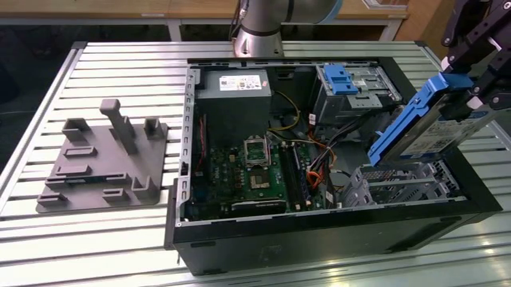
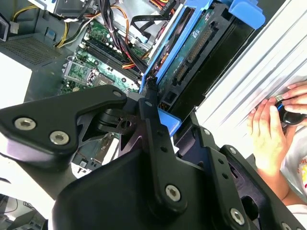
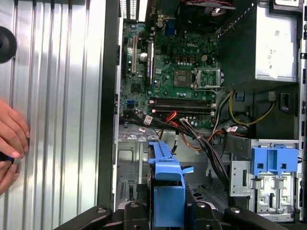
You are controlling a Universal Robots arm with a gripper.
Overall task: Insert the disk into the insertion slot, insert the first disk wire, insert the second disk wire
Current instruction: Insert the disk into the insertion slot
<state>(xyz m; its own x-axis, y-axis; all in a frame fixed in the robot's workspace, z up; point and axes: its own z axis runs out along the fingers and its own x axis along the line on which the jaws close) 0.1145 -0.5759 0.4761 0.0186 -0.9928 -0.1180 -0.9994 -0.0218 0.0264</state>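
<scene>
In the exterior view my gripper (image 1: 467, 101) is shut on the disk (image 1: 435, 131), a silver drive with a white label in a bright blue carrier. The disk hangs tilted above the case's right side, its lower end just over the insertion slot (image 1: 403, 182), a small perforated grey cage, and apart from it. In both wrist views the blue carrier (image 3: 168, 191) sits between my black fingers (image 2: 148, 120), and the disk's connector edge (image 2: 192, 52) faces the case. The cage mouth (image 3: 130, 167) lies beside the carrier. Loose orange and black wires (image 1: 315, 164) lie near the slot.
The open black computer case (image 1: 319, 230) holds a green motherboard (image 1: 255, 173), a power supply (image 1: 236, 84) and a larger grey cage with a blue latch (image 1: 347, 84). A grey fixture plate (image 1: 104, 161) lies at the exterior view's left. A person's hands (image 2: 273, 124) rest on the slatted table beside the case.
</scene>
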